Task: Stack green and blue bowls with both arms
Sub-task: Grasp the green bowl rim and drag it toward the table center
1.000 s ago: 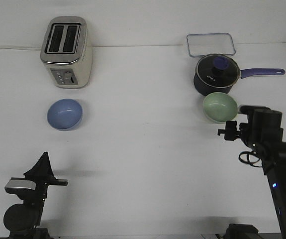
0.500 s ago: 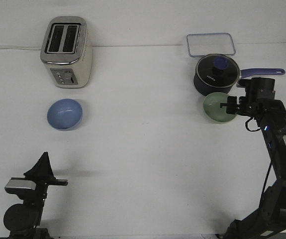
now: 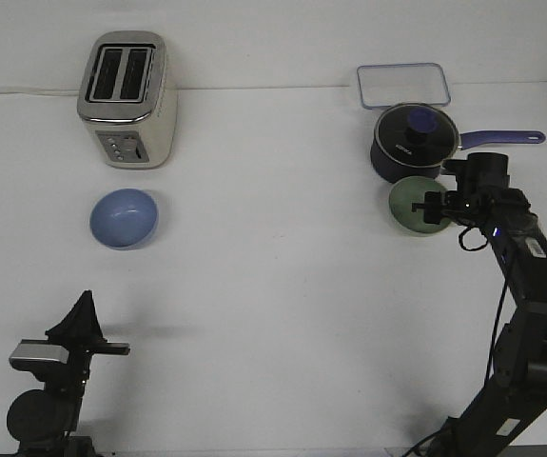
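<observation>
Right claw [image 3: 432, 204] lower over green bowl [image 3: 411, 207].

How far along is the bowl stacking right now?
Nothing is stacked yet. The blue bowl sits alone near the toaster. In hand: the right gripper is over the green bowl beside the saucepan; grip unclear. The left gripper waits low. Left: lift, carry, stack.

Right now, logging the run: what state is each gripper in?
Left gripper: parked near the table's front edge, holding nothing; jaws cannot be told.
Right gripper: over the green bowl; jaws cannot be told.
</observation>
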Controlling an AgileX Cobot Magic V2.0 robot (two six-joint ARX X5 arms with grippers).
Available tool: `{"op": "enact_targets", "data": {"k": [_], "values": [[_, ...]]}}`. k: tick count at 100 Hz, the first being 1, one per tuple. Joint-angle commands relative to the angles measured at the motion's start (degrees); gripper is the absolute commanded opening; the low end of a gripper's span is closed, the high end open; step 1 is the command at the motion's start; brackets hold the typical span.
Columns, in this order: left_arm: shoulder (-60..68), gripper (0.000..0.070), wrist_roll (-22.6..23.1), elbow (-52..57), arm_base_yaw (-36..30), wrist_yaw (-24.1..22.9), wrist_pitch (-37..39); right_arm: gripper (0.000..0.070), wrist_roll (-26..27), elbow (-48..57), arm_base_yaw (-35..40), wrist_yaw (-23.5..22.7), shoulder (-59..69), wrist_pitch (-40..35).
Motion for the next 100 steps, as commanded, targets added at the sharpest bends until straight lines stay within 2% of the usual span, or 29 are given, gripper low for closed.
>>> {"op": "enact_targets", "data": {"k": [1, 4, 9, 18, 48, 82, 100], "values": [[-0.07, 0.0012, -0.42, -0.98, 0.11, -0.31, 0.63, 0.0273, -0.44, 1.27, -0.07, -0.15, 1.92, 0.48], [-0.07, 0.0012, -0.42, -0.98, 0.11, -0.31, 0.63, 0.0261, -0.44, 1.27, -0.07, -0.15, 2.1, 0.42], [-0.07, 0.0012, -0.42, -0.98, 0.11, -0.31, 0.63, 0.0203, -0.44, 1.27, -0.07, -0.17, 2.36, 0.07], [-0.07, 0.0012, -0.42, -0.98, 0.11, -0.31, 0.63, 0.0, -0.44, 1.27, -0.07, -0.15, 2.75, -0.52], [-0.07, 0.0012, -0.42, -0.98, 0.11, -0.31, 0.63, 0.0, 1.29, 1.38, -0.48, -0.66, 2.12, -1.38], [-0.07, 0.0012, -0.42, -0.98, 0.11, -0.31, 0.63, 0.0, 4.76, 1.38, 3.06, -12.07, -8.59, -6.54], [-0.07, 0.0012, -0.42, -0.98, 0.11, -0.31, 0.63, 0.0, 4.94, 1.38, 10.27, -12.76, -13.25, -12.15]]}}
